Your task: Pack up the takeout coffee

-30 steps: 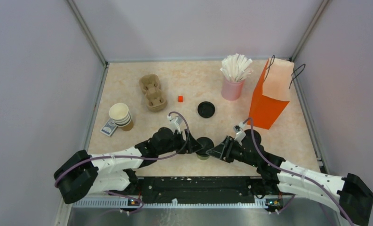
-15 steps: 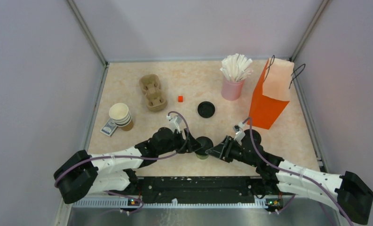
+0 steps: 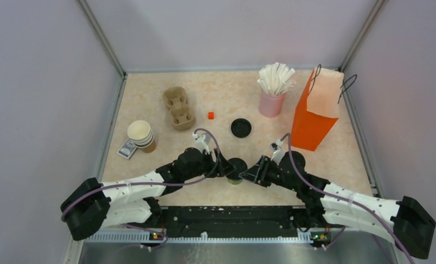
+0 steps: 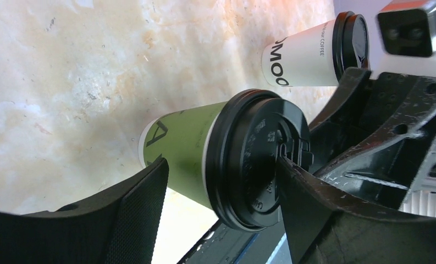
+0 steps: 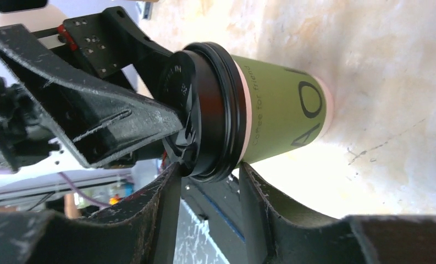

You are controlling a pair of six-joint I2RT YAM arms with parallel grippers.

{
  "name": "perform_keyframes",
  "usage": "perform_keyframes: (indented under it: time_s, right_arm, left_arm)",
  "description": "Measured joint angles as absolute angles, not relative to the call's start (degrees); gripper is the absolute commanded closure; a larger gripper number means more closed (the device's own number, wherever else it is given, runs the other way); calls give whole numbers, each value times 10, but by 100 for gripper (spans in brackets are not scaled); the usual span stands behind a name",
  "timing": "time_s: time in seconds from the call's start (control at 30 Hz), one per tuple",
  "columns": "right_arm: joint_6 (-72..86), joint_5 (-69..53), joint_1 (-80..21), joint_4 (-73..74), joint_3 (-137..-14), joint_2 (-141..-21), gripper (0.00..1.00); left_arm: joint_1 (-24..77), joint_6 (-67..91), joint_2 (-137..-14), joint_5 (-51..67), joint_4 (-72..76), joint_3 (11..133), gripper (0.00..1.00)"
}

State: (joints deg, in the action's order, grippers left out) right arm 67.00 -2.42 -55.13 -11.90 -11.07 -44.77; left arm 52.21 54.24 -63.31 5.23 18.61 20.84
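Observation:
The takeout coffee (image 3: 236,170) is a small olive-green paper cup with a black lid, standing on the table between my two arms. It fills the left wrist view (image 4: 182,148) and the right wrist view (image 5: 281,110). My left gripper (image 3: 226,169) (image 4: 222,165) is open wide at the cup's left; one finger rests on the lid top and the meshed pad (image 4: 138,209) stands beside the cup's lower wall. My right gripper (image 3: 248,173) (image 5: 209,168) pinches the lid's rim from the right, one fingertip on the lid top and one just under the rim. The orange bag (image 3: 313,118) stands open at the right.
A white cup with a black lid (image 4: 309,52) stands behind the coffee and shows as a black disc (image 3: 241,127) from above. Also there: pink cup of straws (image 3: 272,98), cardboard cup carrier (image 3: 178,108), red cube (image 3: 210,115), stack of lidless cups (image 3: 140,135).
Both grippers and the cup have shifted slightly left and away from the bases. The right jaws have narrowed a little onto the lid's rim.

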Motion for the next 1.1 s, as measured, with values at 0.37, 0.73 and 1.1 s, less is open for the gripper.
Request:
perform_keyframes:
  time_s: [0.37, 0.73, 1.1]
  right_arm:
    - [561, 51, -552, 166, -326, -456, 48]
    - [472, 53, -553, 215, -446, -557, 64]
    - [453, 28, -557, 164, -430, -643, 66]
  left_arm:
    - [520, 448, -588, -7, 5, 365, 9]
    - [474, 376, -534, -32, -96, 378, 30]
    - [394, 376, -511, 66, -96, 313, 42]
